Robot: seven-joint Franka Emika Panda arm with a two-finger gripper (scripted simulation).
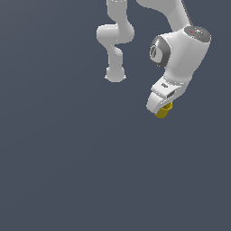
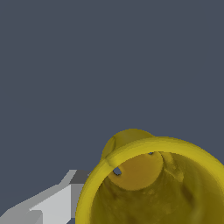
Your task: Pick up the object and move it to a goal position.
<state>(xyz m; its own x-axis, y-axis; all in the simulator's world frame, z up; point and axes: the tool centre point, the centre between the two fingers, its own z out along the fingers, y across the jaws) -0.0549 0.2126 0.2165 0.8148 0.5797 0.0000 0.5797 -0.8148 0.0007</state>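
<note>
The object point(image 1: 163, 110) is a small yellow cup-like cylinder that pokes out below the white gripper point(image 1: 161, 104) at the exterior view's upper right. The gripper's jaws are closed around it, and part of the cup is covered by the white hand. In the wrist view the object point(image 2: 144, 170) fills the frame's lower right as a wide yellow rim with a hollow inside, very close to the camera. One grey-white finger point(image 2: 57, 199) shows beside the rim; the other finger is hidden.
The arm's white links point(image 1: 116, 40) and base rise at the top middle of the exterior view. A plain dark blue-grey surface point(image 1: 67, 158) spreads everywhere else. No goal marker shows.
</note>
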